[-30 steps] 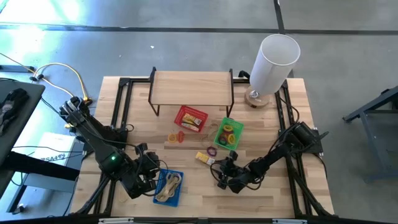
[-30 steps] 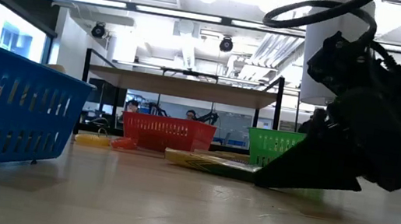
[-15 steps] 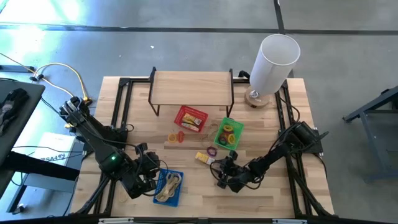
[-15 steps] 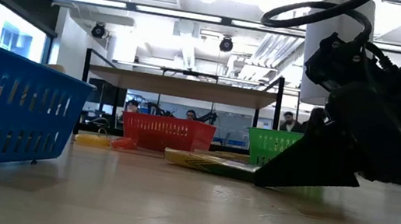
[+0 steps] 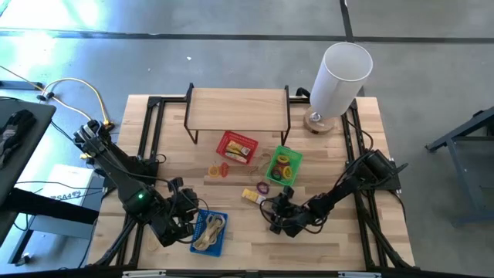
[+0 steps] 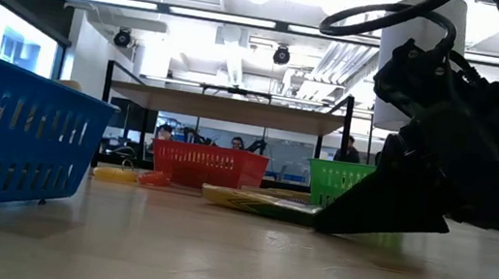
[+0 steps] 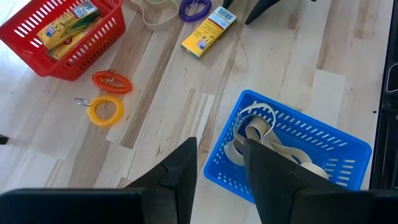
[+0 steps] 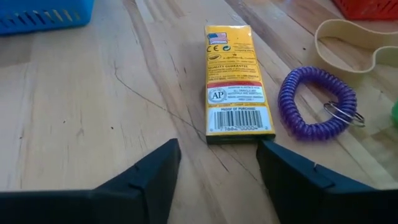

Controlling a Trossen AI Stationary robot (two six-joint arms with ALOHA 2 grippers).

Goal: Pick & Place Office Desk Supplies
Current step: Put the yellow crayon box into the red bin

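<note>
A grey concrete floor [image 5: 231, 54] fills the upper frame around the wooden counter [image 5: 340, 239]. Long ceiling lights [image 6: 247, 19] glow at the top, a bright window [image 6: 18, 43] at left.

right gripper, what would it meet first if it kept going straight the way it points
Probably the yellow box: it lies flat on the table just ahead of the open right gripper, lined up with the gap between its fingers.

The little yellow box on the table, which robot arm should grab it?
Probably the right. The right gripper is open and low, pointing at the yellow box just ahead. The left gripper hangs over the blue basket, farther away.
</note>
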